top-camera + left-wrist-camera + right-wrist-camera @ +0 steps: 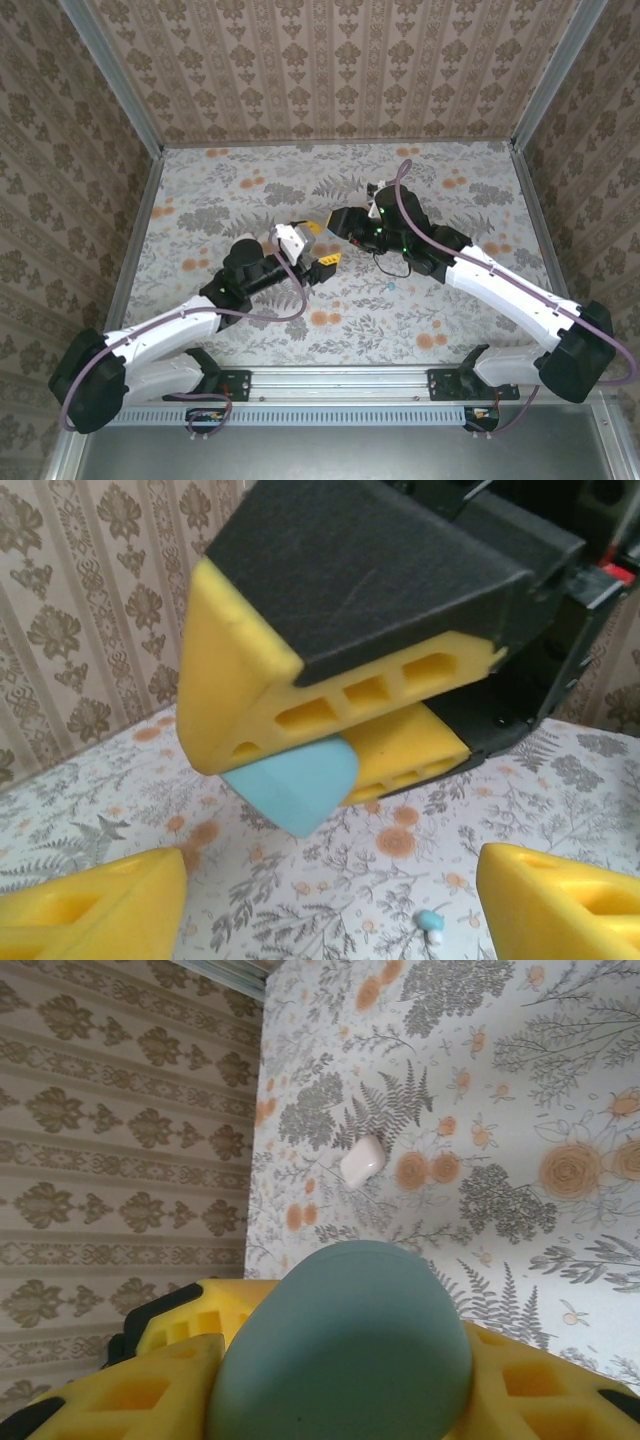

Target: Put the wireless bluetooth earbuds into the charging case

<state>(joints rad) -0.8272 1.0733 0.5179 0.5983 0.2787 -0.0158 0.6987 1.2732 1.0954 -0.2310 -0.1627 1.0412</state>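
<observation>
My right gripper (345,1370) is shut on the teal-blue charging case (345,1345), with its yellow fingers (150,1380) pressed on both sides. In the left wrist view the case (297,788) pokes out from between those fingers, held above the table. My left gripper (330,885) is open just in front of it with nothing between its fingers (95,910). A teal-blue earbud (430,920) with a white tip lies on the table below. A pale pinkish-white earbud (362,1160) lies farther off near the wall. From above, the two grippers (322,245) (345,222) nearly meet at mid-table.
The flower-printed table (240,190) is fenced by patterned walls (330,70) on three sides. A black cable (390,268) lies under the right arm. The teal earbud (391,285) rests just beside that arm.
</observation>
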